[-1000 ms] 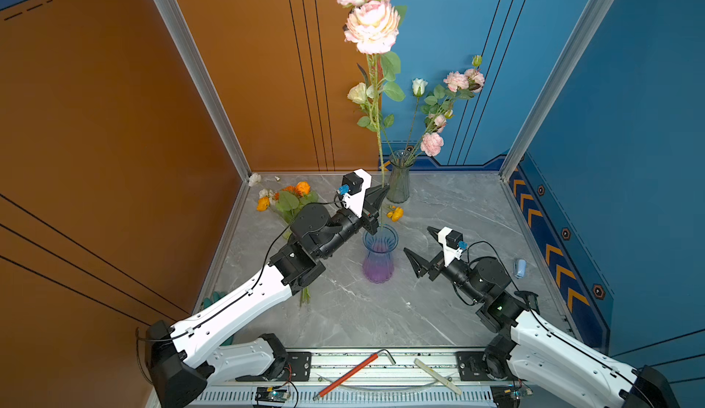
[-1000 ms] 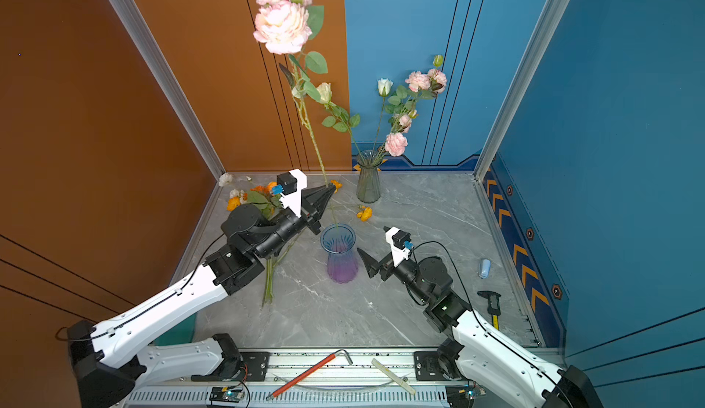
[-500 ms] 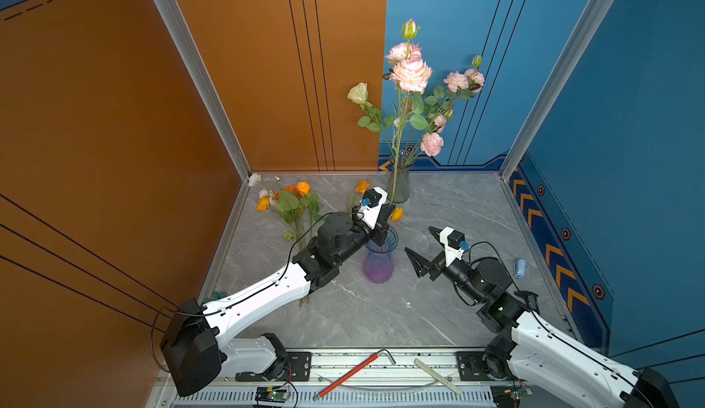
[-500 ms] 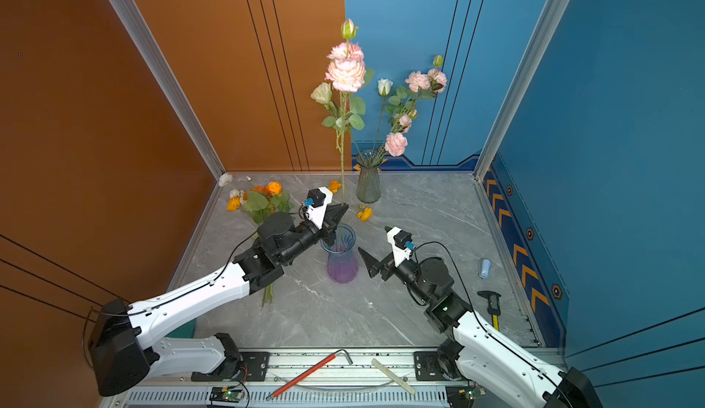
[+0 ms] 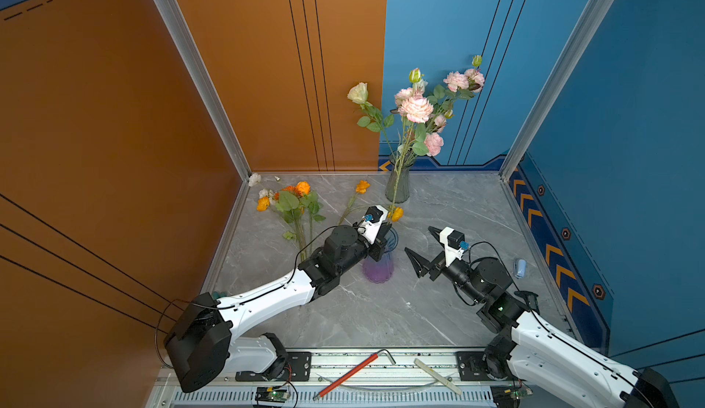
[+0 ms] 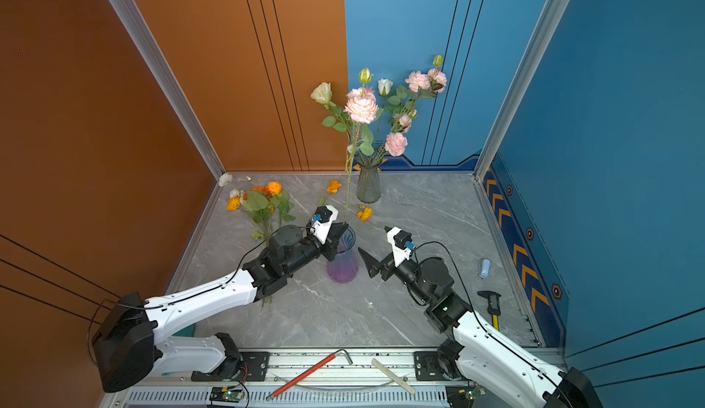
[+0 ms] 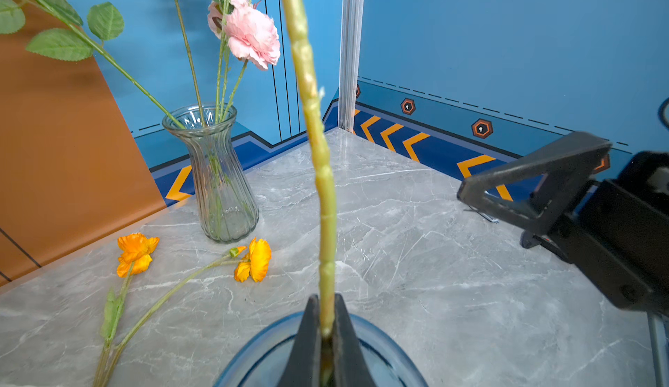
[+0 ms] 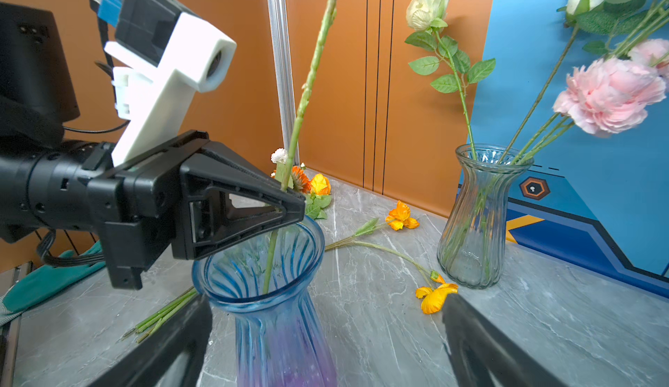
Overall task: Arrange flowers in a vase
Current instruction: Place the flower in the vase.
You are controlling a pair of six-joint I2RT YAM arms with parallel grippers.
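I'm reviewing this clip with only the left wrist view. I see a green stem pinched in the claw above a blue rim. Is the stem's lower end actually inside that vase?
Observer: Yes. In the right wrist view the stem passes down through the left claw into the blue vase, and its end is below the rim.
Operator: What tops that stem?
Observer: A pink bloom, visible in both top views high above the vase.
Operator: I see only one finger of the other claw. Is it holding anything?
Observer: No. In a top view the right claw is wide open and empty, beside the vase and not touching it.
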